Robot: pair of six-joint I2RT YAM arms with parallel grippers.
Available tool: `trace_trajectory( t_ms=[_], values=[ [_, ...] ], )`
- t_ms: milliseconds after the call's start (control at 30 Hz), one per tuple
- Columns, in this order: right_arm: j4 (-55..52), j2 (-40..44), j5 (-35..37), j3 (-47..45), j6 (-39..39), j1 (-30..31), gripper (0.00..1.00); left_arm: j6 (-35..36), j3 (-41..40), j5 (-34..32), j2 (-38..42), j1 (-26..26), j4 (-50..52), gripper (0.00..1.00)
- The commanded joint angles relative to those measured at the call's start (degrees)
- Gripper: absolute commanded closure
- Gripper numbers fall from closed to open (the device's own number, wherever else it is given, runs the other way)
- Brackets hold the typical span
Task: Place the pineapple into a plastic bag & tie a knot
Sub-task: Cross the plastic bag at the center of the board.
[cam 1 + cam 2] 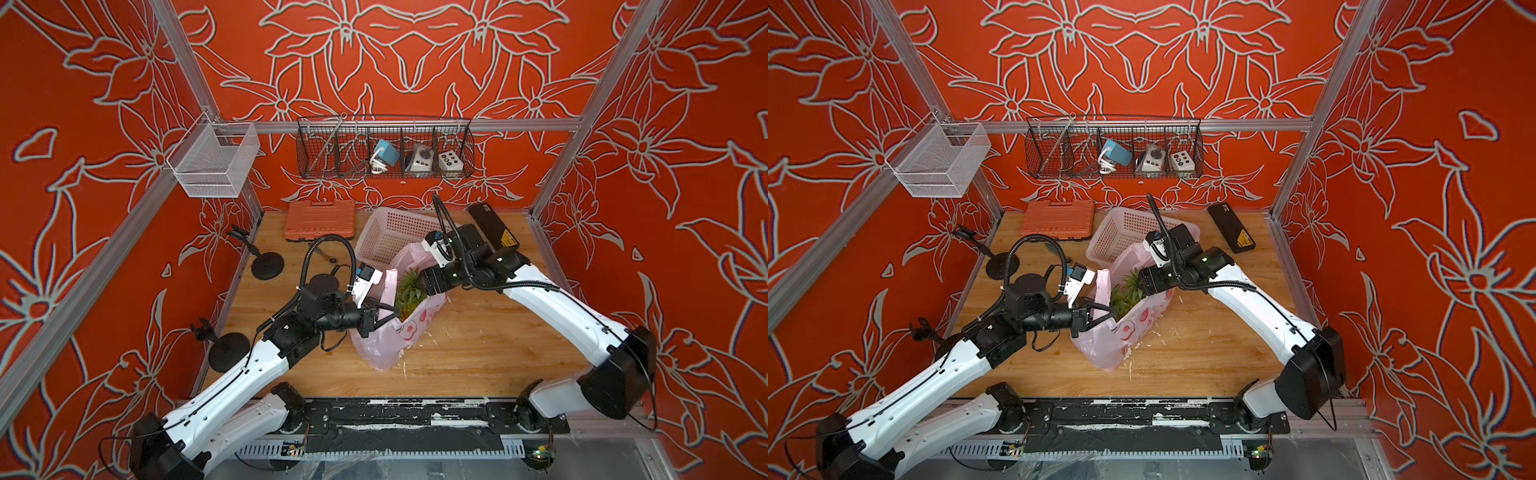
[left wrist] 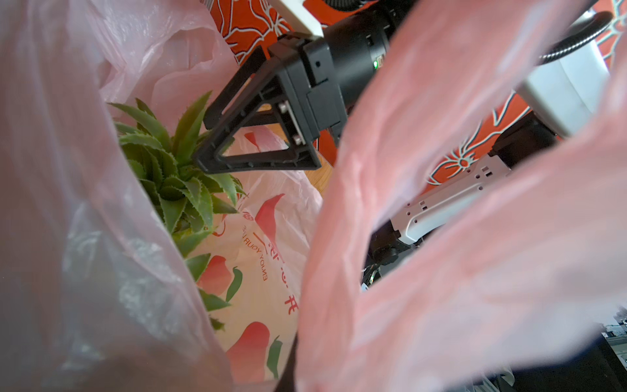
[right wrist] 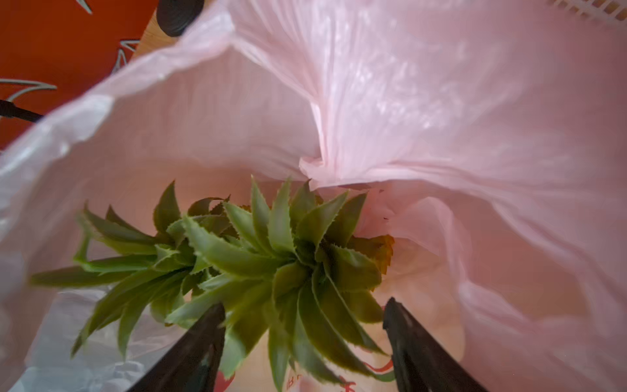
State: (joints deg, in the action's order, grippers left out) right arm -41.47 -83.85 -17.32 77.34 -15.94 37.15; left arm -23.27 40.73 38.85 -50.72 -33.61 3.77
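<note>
thin pale-pink plastic, the plastic bag (image 1: 388, 336) lies open-mouthed near the middle of the wooden table (image 1: 478, 353), just in front of a white perforated basket (image 1: 390, 232). the pineapple (image 1: 411, 291) sits inside it, green crown poking up through the mouth in both top views. the left gripper (image 1: 392, 312) is clenched on the bag's near rim, holding the mouth up. the right gripper (image 3: 303, 317) stands released, jaws apart on either side of the crown, gripping nothing. judged from this, the placing step is just finishing and no knot exists yet. the next move calls for drawing the right arm clear without snagging the leaves, then gathering the two handles. on the bag, red print reads "enjoy your", with red chinese characters, one reading 开, beside peach pictures; a yellow label on a black box (image 1: 494, 226) is too small to read.
</note>
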Motion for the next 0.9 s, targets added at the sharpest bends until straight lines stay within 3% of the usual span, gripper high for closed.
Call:
trace_trajectory(
  t_ms=[0, 67, 300, 633, 867],
  values=[
    [-0.76, -2.68, 9.05, 2.42, 0.65, 0.76, 0.19, -0.17, 1.09, 0.08, 0.45, -0.32, -1.05, 1.00],
    [-0.74, -3.99, 13.42, 2.90, -0.99, 0.65, 0.18, -0.19, 1.08, -0.09, 0.73, -0.32, -1.14, 1.00],
    [12.81, -2.04, 2.37, 1.44, -8.56, 0.47, 0.17, 0.33, 1.85, 0.21, 0.71, -0.37, -0.08, 1.00],
    [11.09, -8.98, 11.51, 7.13, -13.12, 0.30, 0.24, 0.32, 2.35, 0.43, 1.41, -0.41, 0.38, 1.00],
    [17.93, -12.29, 11.04, 6.37, -15.14, 0.03, 0.35, -0.32, 2.16, 1.00, 0.63, -0.43, -0.74, 1.00]
  ],
)
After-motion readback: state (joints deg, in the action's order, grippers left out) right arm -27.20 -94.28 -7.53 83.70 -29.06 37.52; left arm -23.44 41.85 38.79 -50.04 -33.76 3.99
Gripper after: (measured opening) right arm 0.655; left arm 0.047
